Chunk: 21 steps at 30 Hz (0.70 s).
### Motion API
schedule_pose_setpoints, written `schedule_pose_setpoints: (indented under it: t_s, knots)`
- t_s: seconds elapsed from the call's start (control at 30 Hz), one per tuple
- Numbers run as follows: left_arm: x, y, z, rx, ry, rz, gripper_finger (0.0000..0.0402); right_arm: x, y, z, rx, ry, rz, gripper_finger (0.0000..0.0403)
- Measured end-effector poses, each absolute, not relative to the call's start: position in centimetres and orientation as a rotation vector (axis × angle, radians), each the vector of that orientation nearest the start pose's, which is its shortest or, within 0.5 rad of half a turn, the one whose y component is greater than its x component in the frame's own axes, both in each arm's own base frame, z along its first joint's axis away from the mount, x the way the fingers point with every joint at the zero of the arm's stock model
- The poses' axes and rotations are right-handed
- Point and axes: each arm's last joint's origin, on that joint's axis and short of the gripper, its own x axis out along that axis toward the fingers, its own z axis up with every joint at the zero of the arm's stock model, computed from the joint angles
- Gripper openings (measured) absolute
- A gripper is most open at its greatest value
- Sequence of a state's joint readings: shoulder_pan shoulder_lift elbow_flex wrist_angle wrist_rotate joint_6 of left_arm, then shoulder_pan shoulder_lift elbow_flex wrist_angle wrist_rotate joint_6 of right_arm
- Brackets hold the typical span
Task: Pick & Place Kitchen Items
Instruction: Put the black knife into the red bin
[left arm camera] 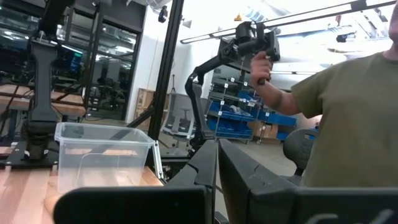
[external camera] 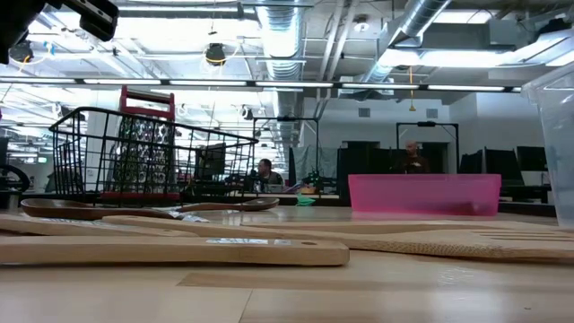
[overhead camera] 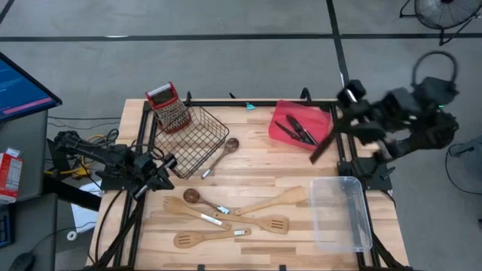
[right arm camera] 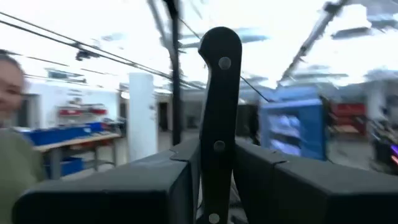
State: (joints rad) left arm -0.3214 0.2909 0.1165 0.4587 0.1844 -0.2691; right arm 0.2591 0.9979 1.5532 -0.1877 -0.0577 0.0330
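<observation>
A robotics lab or open workshop hall, not a home kitchen; bare silver ventilation ducts (external camera: 421, 22) and pipes under a high ceiling with long strip lights (external camera: 269, 85). Grey concrete floor (overhead camera: 226, 60) marked with dark lines around a pale wooden worktop (overhead camera: 256, 181) framed by black metal rails. Rows of dark monitors (external camera: 489, 161) and people seated at desks in the background. Blue storage bins (left arm camera: 239, 121) on racks, an office chair (left arm camera: 180, 121), a standing fan (overhead camera: 444, 15) in one corner, a lit screen (overhead camera: 19, 86) beside the worktop
</observation>
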Motion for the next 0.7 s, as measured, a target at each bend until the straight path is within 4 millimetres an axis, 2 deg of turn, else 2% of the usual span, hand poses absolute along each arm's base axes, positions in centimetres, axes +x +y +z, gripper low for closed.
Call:
schedule_pose_setpoints:
  t_s: [0.17, 0.4, 0.7]
  knots:
    - [10.4, -4.0, 22.3, -0.281, -0.218, -0.538, 0.0002, 12.2, 5.0, 54.5, -0.008, -0.427, 0.411, 0.0073]
    - [10.4, -4.0, 22.3, -0.281, -0.217, -0.538, 0.0002, 11.8, 5.9, 54.5, -0.075, -0.448, 0.463, 0.0074]
    - [10.4, -4.0, 22.3, -0.281, -0.219, -0.538, 0.0002, 11.8, 6.7, 52.9, -0.051, -0.265, 0.52, 0.0075]
